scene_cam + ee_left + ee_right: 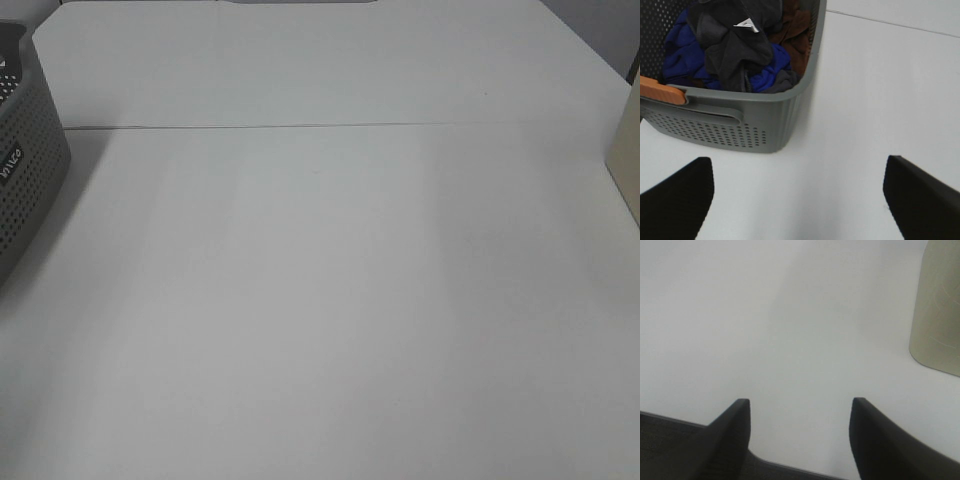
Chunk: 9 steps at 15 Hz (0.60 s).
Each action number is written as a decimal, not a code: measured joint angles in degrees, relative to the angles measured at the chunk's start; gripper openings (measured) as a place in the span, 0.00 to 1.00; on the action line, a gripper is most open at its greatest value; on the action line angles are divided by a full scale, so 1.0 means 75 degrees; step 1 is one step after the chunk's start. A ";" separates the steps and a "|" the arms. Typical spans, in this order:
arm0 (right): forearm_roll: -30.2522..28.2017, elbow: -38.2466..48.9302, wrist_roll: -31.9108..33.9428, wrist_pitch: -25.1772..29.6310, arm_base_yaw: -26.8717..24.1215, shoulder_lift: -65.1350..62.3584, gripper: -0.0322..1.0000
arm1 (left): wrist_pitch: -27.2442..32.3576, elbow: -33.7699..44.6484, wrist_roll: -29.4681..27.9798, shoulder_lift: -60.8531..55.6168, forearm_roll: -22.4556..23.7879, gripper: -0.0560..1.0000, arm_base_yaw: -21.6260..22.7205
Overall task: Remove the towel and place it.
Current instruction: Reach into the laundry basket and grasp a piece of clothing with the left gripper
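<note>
At 10 o'clock on the desk [330, 300], the basket [25, 170] holds the towel [735, 55], heaped with blue and brown cloths. A beige object [625, 165] stands at the 2 o'clock edge; open desk spans between. Left fingers [675, 200] and right fingers [730, 435] are spread wide, gripping nothing.

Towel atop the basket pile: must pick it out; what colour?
Towel: dark charcoal, best in left wrist view.

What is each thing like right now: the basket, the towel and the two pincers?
basket: upright, heaped full.
towel: crumpled on top of the heap inside the basket.
left pincer: open, holding nothing.
right pincer: open, holding nothing.
</note>
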 joint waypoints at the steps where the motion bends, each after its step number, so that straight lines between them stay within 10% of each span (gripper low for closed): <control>1: 0.0000 0.0000 0.0000 0.0000 0.0000 0.0000 0.59 | -0.0031 -0.0191 -0.0206 0.0458 0.0237 0.87 0.0000; 9: 0.0000 0.0000 0.0000 0.0000 0.0000 0.0000 0.59 | -0.0481 -0.2017 -0.2131 0.3690 0.1826 0.79 0.0000</control>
